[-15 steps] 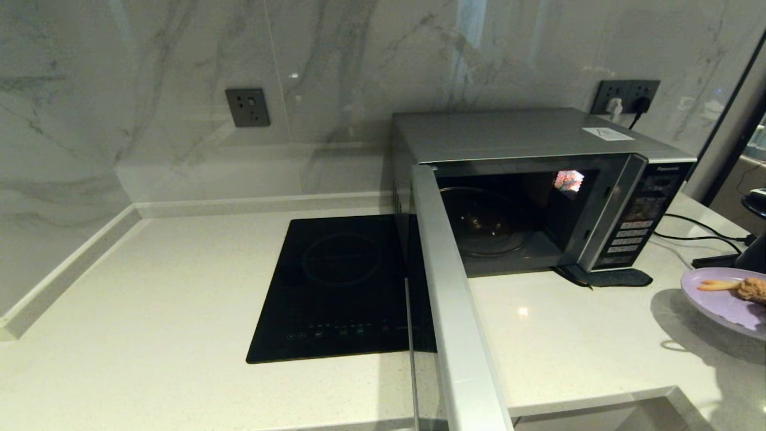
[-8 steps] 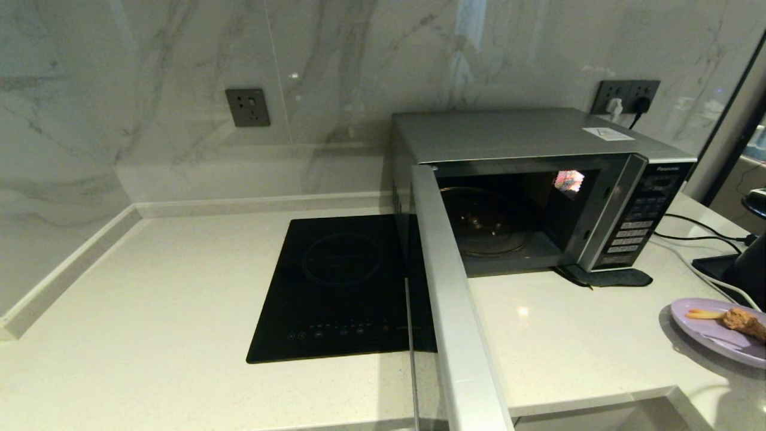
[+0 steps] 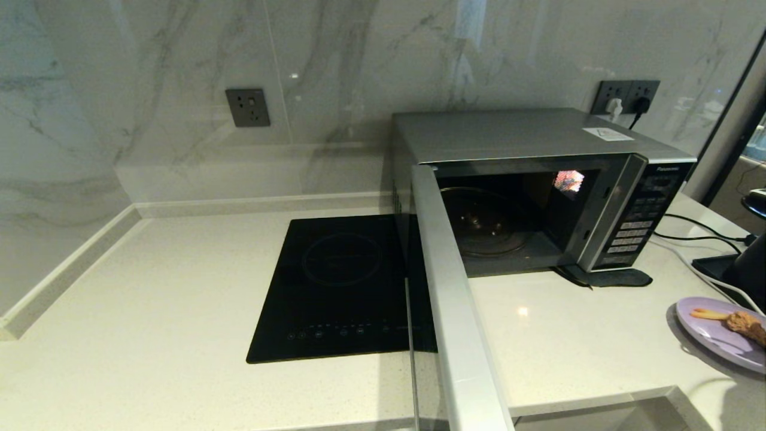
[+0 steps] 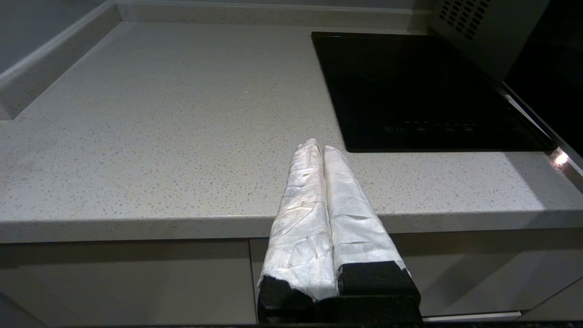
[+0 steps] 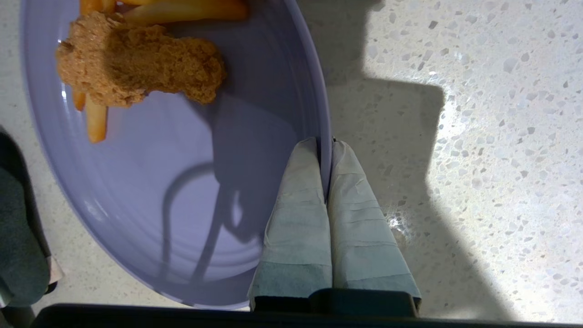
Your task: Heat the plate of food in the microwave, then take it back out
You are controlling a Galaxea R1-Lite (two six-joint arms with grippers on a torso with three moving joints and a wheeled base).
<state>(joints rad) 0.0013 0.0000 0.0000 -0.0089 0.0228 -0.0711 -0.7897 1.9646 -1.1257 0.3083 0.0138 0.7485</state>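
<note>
A: From the head camera, where's the plate (image 3: 715, 335)?

B: At the counter's (image 3: 179, 299) right edge, near its front right corner, well apart from the microwave (image 3: 538, 179), whose door (image 3: 455, 311) stands wide open. Neither gripper shows here. That door edge juts toward the front edge, so a carry could clip it.

A: Left wrist camera?

B: Left gripper (image 4: 317, 148) parked off the front edge, fingers pressed together, holding nothing.

A: Right wrist camera?

B: Right gripper (image 5: 324, 148) clamped on the plate's rim, one finger inside and one outside, pointing down. Thin rim pinch: I'd judge the plate may tilt, sliding the chicken (image 5: 136, 59) and fries (image 5: 182, 9) off.
</note>
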